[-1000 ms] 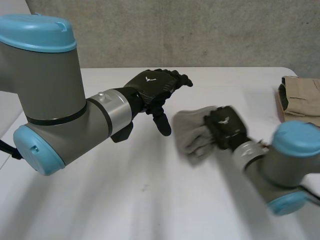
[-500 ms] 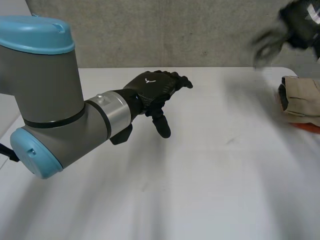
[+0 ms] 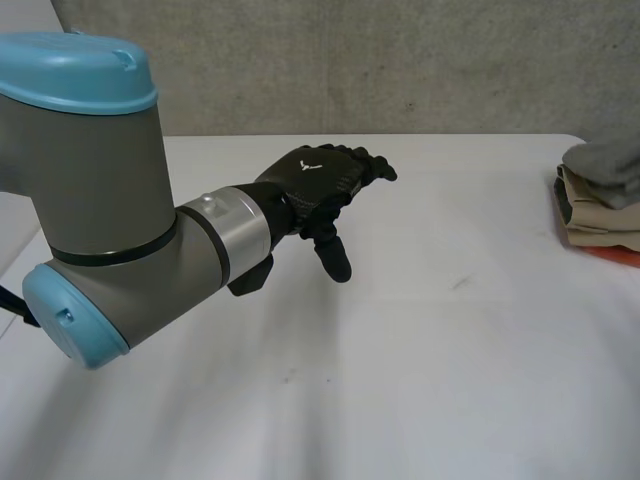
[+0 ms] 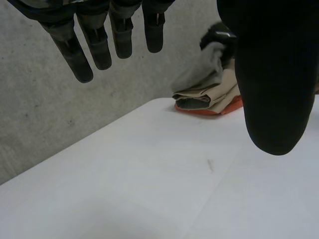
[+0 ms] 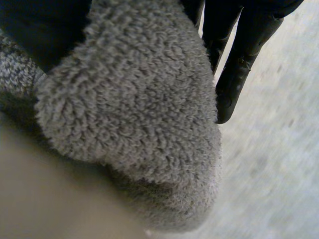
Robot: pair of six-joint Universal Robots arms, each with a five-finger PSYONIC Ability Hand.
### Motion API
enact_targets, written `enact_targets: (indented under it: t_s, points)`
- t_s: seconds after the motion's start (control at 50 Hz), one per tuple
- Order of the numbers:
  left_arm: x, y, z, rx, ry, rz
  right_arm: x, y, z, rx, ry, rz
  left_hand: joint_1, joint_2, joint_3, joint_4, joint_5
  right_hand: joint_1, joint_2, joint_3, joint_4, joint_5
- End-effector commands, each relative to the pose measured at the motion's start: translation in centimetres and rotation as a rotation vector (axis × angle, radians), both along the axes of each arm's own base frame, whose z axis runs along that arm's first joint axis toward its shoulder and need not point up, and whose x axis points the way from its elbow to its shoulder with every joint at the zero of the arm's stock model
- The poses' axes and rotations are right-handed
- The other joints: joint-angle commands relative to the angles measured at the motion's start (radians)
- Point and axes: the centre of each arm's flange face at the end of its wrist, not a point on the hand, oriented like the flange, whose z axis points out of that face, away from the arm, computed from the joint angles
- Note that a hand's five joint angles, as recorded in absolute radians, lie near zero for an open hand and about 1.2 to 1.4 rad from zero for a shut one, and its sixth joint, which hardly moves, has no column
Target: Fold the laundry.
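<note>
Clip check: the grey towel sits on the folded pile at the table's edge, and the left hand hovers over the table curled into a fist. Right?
Not quite. The left hand is open, fingers straight, as the left wrist view shows. The grey towel does sit on the folded pile at the edge of the table.

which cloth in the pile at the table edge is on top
The grey fluffy towel; it lies over the folded beige cloth, with the orange cloth lowest.

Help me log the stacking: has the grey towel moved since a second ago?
Yes. The grey towel went rightward from mid-table and now lies on the folded beige stack at the white table's right edge.
</note>
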Motion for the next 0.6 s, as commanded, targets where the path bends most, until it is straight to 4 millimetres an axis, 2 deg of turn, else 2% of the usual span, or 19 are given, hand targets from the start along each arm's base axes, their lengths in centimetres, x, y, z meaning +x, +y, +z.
enact_targets:
  t_s: [0.02,0.04,0.06,0.1,0.12,0.14,0.16,0.22,0.24,0.3,0.32,0.36,0.38,0.44,0.46,0.52,0.54,0.58,0.6]
  points:
    - [0.0,0.1,-0.6,0.015,-0.012,0.001,-3.3,1.8,-4.0,0.122,-0.032,0.000,0.017,0.004,-0.002,0.004,0.009,0.504,0.246,0.261,0.204,0.341]
    - [0.1,0.1,-0.6,0.016,-0.013,0.002,-3.4,2.1,-4.3,0.137,-0.036,0.004,0.017,0.004,-0.002,0.004,0.009,0.504,0.246,0.261,0.204,0.341]
    - [0.1,0.1,-0.6,0.016,-0.013,0.002,-3.3,2.3,-4.4,0.144,-0.038,0.006,0.017,0.004,-0.002,0.004,0.009,0.345,0.088,0.102,0.045,0.182]
    - [0.1,0.1,-0.6,0.014,-0.011,0.002,-3.4,2.5,-4.4,0.153,-0.040,0.001,0.017,0.004,-0.002,0.004,0.009,-0.226,-0.483,-0.468,-0.526,-0.389]
    - [0.1,0.1,-0.6,0.014,-0.011,0.002,-3.5,2.8,-3.8,0.154,-0.038,-0.011,0.017,0.004,-0.002,0.004,0.009,-0.718,-0.975,-0.960,-1.018,-0.881]
    - [0.1,0.1,-0.5,0.014,-0.011,0.002,-3.6,2.9,-3.0,0.149,-0.035,-0.020,0.020,0.007,0.001,0.007,0.012,-0.718,-0.975,-0.960,-1.018,-0.881]
    - [0.1,0.1,-0.5,0.014,-0.011,0.002,-3.8,3.2,-0.8,0.138,-0.028,-0.032,0.020,0.007,0.001,0.007,0.012,-0.718,-0.975,-0.960,-1.018,-0.881]
    - [0.1,0.1,-0.4,0.011,-0.009,0.002,-4.1,3.7,2.2,0.127,-0.028,-0.065,0.020,0.007,0.001,0.007,0.012,-0.718,-0.975,-0.960,-1.018,-0.881]
    - [0.1,0.1,-0.4,0.012,-0.010,0.002,-4.3,4.0,4.0,0.118,-0.031,-0.100,0.020,0.007,0.001,0.007,0.012,-0.718,-0.975,-0.960,-1.018,-0.881]
    - [0.2,0.2,-0.4,0.011,-0.009,0.002,-4.7,4.2,6.7,0.092,-0.035,-0.166,0.020,0.007,0.001,0.007,0.012,-0.718,-0.975,-0.960,-1.018,-0.881]
    - [0.2,0.2,-0.3,0.011,-0.009,0.002,-4.8,4.4,8.8,0.063,-0.033,-0.209,0.020,0.007,0.001,0.007,0.012,-0.718,-0.975,-0.960,-1.018,-0.881]
    - [0.2,0.2,-0.3,0.010,-0.010,0.002,-4.9,4.5,10.6,0.037,-0.032,-0.244,0.020,0.007,0.001,0.007,0.012,-0.718,-0.975,-0.960,-1.018,-0.881]
    - [0.2,0.2,-0.3,0.011,-0.009,0.002,-4.7,4.8,12.3,0.016,-0.032,-0.275,0.020,0.007,0.001,0.007,0.012,-0.718,-0.975,-0.960,-1.018,-0.881]
    - [0.2,0.3,-0.1,0.005,-0.005,0.004,-4.3,5.4,14.6,0.006,-0.043,-0.329,0.020,0.007,0.001,0.007,0.012,-0.718,-0.975,-0.960,-1.018,-0.881]
    - [0.3,0.3,0.1,0.001,-0.002,0.005,-3.4,5.9,15.9,0.009,-0.048,-0.343,0.017,0.004,-0.002,0.004,0.009,-0.718,-0.975,-0.960,-1.018,-0.881]
    - [0.7,0.3,1.0,-0.016,0.012,0.013,-1.5,7.0,18.2,0.009,-0.055,-0.362,0.014,0.001,-0.005,0.001,0.006,-0.718,-0.975,-0.960,-1.018,-0.881]
    - [0.8,0.3,1.1,-0.019,0.014,0.018,0.0,7.9,19.5,0.008,-0.059,-0.365,0.011,-0.002,-0.008,-0.002,0.003,-0.718,-0.975,-0.960,-1.018,-0.881]
    - [1.0,0.3,1.8,-0.032,0.030,0.028,1.8,8.7,20.2,0.018,-0.066,-0.362,0.008,-0.005,-0.011,-0.005,0.000,-0.718,-0.975,-0.960,-1.018,-0.881]
    - [1.2,0.2,2.2,-0.037,0.036,0.038,3.4,9.1,20.4,0.028,-0.073,-0.348,0.005,-0.008,-0.014,-0.008,-0.003,-0.718,-0.975,-0.960,-1.018,-0.881]
